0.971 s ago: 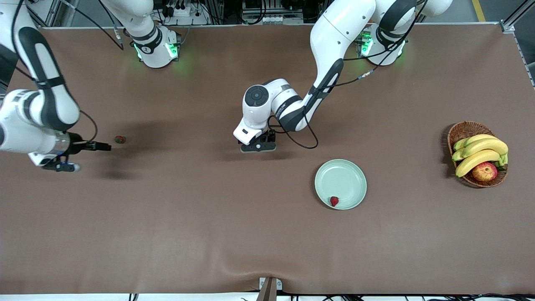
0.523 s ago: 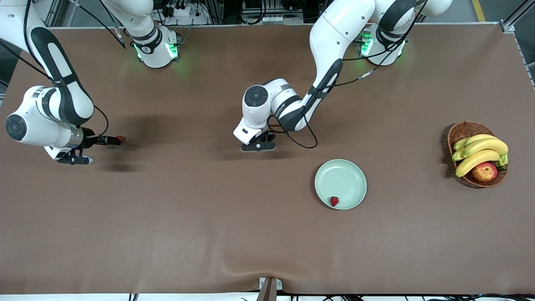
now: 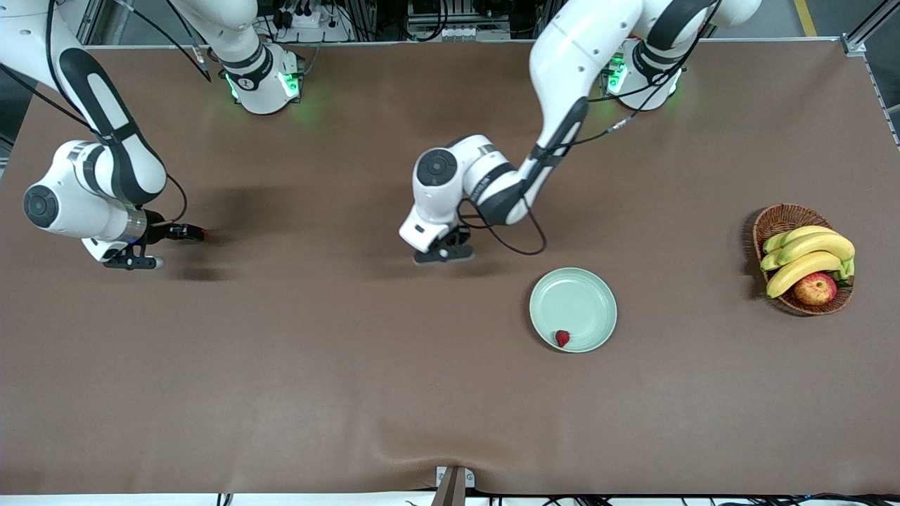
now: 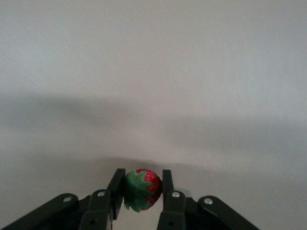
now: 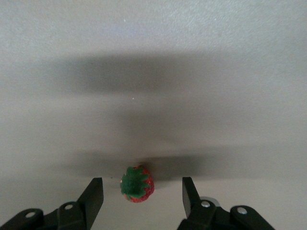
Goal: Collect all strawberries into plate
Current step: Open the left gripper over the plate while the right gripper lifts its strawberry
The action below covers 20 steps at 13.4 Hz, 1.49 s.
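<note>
The mint-green plate (image 3: 578, 301) lies toward the left arm's end of the table, with one strawberry (image 3: 562, 339) on it near the rim closest to the front camera. My left gripper (image 3: 444, 254) is low over the middle of the table. In the left wrist view the left gripper (image 4: 142, 176) is shut on a second strawberry (image 4: 144, 190). My right gripper (image 3: 188, 232) is low at the right arm's end of the table. It is open (image 5: 142, 185), and a third strawberry (image 5: 137, 184) lies on the table between its fingers, touching neither; its red tip shows in the front view (image 3: 204, 235).
A brown wicker basket (image 3: 782, 219) with bananas (image 3: 808, 253) and a red-yellow apple (image 3: 815, 288) stands at the left arm's end of the table. A brown cloth (image 3: 351, 386) covers the table.
My right arm has swung in toward the strawberry on the table, so the open fingers now stand on either side of it. My left hand has shifted slightly toward the plate.
</note>
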Motion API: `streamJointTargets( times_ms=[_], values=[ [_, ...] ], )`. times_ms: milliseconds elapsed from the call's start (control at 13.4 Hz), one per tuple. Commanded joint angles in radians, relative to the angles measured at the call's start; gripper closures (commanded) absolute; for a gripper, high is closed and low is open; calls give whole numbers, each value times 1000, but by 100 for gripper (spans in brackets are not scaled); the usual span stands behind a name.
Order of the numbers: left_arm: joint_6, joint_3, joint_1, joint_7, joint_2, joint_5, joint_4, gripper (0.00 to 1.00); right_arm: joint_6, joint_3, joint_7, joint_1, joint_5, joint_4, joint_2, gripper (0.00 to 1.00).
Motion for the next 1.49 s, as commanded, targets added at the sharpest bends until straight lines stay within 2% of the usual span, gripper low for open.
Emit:
streamJointTargets(
  times_ms=[0,149,224,373,523,598,672,747,822,971,1046,1120,1195,1419],
  values=[
    [-109,-12,175,-3,-130,4,-35,98,16,15,1,-21,-18,-19,4,33],
    [-127,-13,280,0,-173,6,-91,97,24,15,1,-21,-18,-22,15,51],
    [-126,-15,329,11,-185,7,-113,97,24,15,1,-19,-18,-22,15,55],
    [-126,-15,409,17,-187,18,-150,97,30,15,1,-21,-18,-22,28,56],
    [-126,-13,469,31,-184,21,-171,97,33,15,1,-18,-18,-22,28,73],
    [-126,-13,487,41,-173,21,-173,96,30,16,1,-16,-18,-19,27,85],
    [-123,-12,492,46,-155,23,-171,96,18,16,2,-15,-18,-14,24,92],
    [-117,-12,491,51,-137,33,-171,96,1,21,8,-11,-16,-8,16,95],
    [-109,-12,492,54,-133,38,-171,91,-43,25,19,-7,-15,18,9,98],
    [-107,-12,491,54,-133,38,-171,90,-213,39,92,27,-8,114,-2,98],
    [-94,-12,491,54,-124,38,-170,81,-284,54,118,35,-5,156,-5,98],
    [-88,-12,492,55,-121,38,-168,32,-336,79,148,35,4,194,-17,98],
    [-88,-12,491,70,-121,40,-170,0,-392,111,190,36,22,240,-21,98],
    [-92,-12,489,61,-133,38,-167,0,-501,180,356,67,99,340,-18,98]
  ],
)
